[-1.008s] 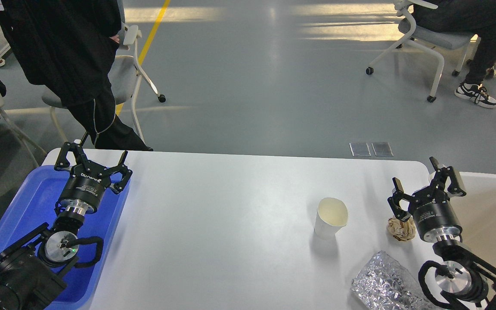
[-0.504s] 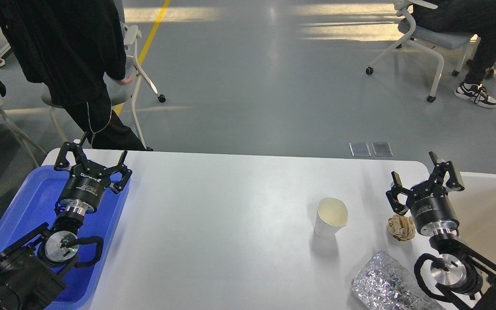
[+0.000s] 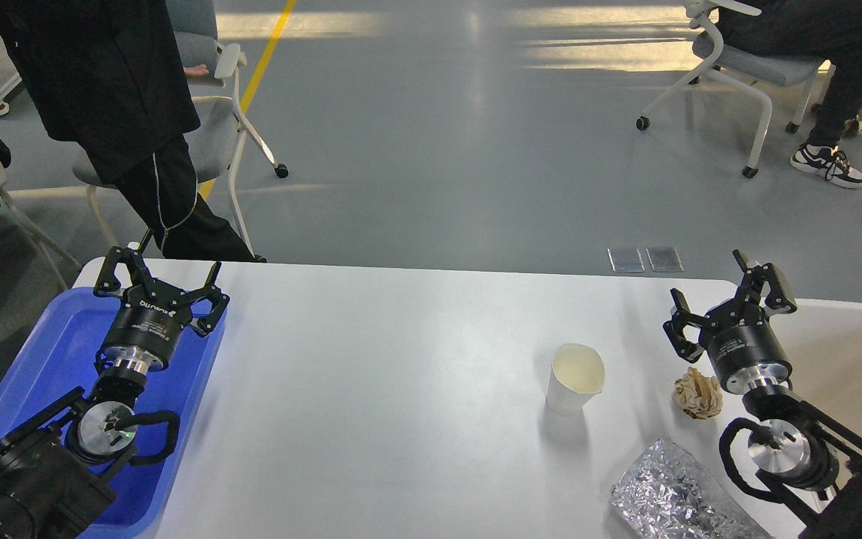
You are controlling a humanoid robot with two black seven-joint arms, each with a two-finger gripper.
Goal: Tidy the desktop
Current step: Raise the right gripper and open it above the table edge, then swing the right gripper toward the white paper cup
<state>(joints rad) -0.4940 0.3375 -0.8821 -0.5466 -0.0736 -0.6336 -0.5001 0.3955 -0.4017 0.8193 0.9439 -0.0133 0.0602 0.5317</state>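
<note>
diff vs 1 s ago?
Right hand, open and empty, drifted up and slightly left, uncovering the paper ball. Nothing grasped or released. Left hand, cup, foil and tray unchanged.

The crumpled foil packet [image 3: 674, 498], near the right tool [image 3: 726, 303] on its wrist side, ran off the bottom edge. The left arm covered much of the blue tray [image 3: 64, 337] below the left tool [image 3: 160, 281], and the tray's near end was cut off. The beige bin [image 3: 850, 359] beside the right tool ran past the right edge.
</note>
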